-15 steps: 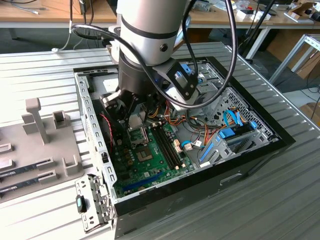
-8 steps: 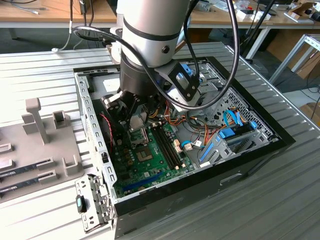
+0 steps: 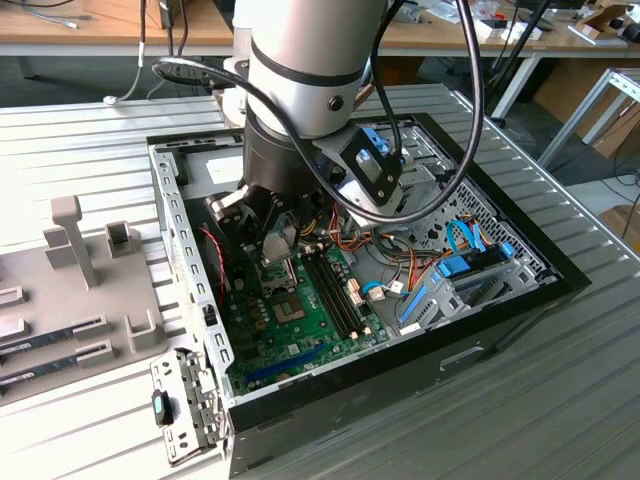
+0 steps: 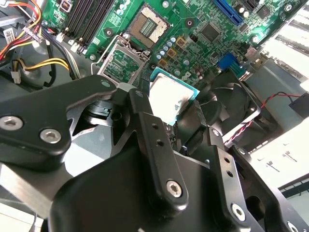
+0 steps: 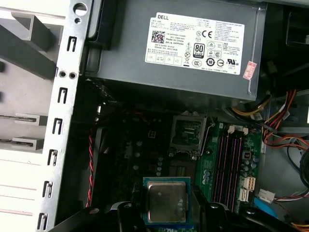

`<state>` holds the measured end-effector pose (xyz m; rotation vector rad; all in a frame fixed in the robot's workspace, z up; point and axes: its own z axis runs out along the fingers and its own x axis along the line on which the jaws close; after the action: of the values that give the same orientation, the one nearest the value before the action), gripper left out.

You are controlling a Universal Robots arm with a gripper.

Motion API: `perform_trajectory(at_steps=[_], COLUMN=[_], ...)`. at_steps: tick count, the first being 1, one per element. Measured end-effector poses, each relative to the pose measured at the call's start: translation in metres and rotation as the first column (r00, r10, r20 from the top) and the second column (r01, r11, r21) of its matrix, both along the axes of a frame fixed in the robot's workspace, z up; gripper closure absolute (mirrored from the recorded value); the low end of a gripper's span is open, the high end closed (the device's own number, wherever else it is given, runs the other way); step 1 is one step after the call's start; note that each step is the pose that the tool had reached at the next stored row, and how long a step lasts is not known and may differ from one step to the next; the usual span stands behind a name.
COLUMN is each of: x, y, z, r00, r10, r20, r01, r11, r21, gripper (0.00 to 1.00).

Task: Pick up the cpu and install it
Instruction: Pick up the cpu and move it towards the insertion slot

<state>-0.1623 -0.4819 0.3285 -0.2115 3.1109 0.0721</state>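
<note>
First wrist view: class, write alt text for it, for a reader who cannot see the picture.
The gripper holds the cpu, metal lid towards the camera, over the motherboard inside an open computer case. Beyond it the socket lid stands open beside the memory slots, with the grey power supply behind.

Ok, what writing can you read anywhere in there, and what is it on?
White label on the power supply: "DELL" and "80 PLUS"; the rows of fine print are too small to read reliably.
Pink sticker beside it: blurred.
Lid of the cpu: no print legible.
Motherboard markings: too small.
</note>
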Motion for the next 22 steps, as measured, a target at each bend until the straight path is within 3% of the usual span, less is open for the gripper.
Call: perform_trajectory(at_steps=[15, 22], x=[0.0064, 0.0143], y=[-0.0061, -0.0093], z=[-0.0034, -0.0054], r00=[1.0000, 1.0000], r10=[0.000, 0.000], r20=[0.0000, 0.0000], r01=[0.000, 0.000], r11=[1.0000, 1.0000], r21=[-0.0001, -0.0004], gripper=[0.53, 0.53])
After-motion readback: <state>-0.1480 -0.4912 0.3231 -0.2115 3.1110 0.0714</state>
